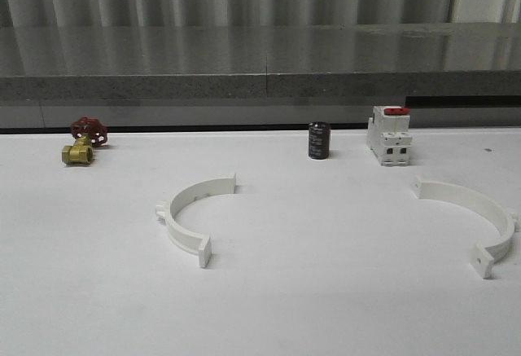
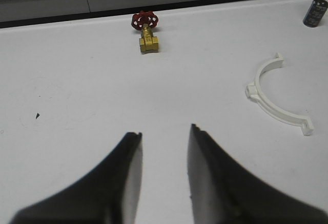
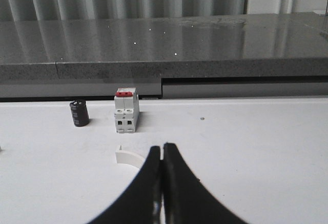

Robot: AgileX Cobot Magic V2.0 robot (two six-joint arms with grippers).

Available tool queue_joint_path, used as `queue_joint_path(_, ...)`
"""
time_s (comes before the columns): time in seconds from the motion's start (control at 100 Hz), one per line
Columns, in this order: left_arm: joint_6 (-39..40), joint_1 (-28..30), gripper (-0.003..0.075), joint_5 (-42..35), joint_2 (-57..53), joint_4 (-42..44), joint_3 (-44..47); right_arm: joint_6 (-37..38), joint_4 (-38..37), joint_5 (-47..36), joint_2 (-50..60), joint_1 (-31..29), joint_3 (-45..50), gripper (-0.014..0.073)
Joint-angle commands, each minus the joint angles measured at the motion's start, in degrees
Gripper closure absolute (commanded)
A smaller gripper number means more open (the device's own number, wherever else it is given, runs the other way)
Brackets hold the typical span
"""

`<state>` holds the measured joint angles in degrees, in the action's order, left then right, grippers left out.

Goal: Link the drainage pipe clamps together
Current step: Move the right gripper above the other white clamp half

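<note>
Nothing is joined yet: left clamp half (image 1: 193, 216) and right clamp half (image 1: 476, 219) lie well apart, ungrasped. Left gripper (image 2: 164, 137) is spread; right gripper (image 3: 163, 155) is pressed together, empty.

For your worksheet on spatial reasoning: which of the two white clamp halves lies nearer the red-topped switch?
The right-hand clamp half, just in front of the switch. The left clamp half lies across the table, closer to the brass valve.

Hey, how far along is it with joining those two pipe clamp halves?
Nothing is done yet: the left clamp half and right clamp half lie far apart on the table. Nothing in hand: left gripper open, right gripper shut, both empty. Grasping and joining remain.
</note>
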<state>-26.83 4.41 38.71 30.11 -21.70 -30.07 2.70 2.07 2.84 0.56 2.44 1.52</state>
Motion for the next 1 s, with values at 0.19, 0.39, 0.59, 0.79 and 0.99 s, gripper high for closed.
queue_joint_path(0.19,-0.1,0.1,0.0741,-3.1,0.0,-1.9,-1.5,-0.3,0.9,-1.7,0.2,-0.3,-4.7,0.0661)
queue_joint_path(0.39,-0.1,0.1,0.0741,-3.1,0.0,-1.9,-1.5,-0.3,2.0,6.6,-9.5,-0.3,-15.3,0.0661)
queue_joint_path(0.59,-0.1,0.1,0.0741,-3.1,0.0,-1.9,-1.5,-0.3,2.0,23.3,-27.8,-0.3,-30.5,0.0661)
queue_joint_path(0.79,-0.1,0.1,0.0741,-3.1,0.0,-1.9,-1.5,-0.3,3.3,31.8,-45.0,-0.3,-42.6,0.0661)
queue_joint_path(0.99,-0.1,0.1,0.0741,-3.1,0.0,-1.9,-1.5,-0.3,3.5,29.5,-55.4,-0.3,-46.9,0.0653)
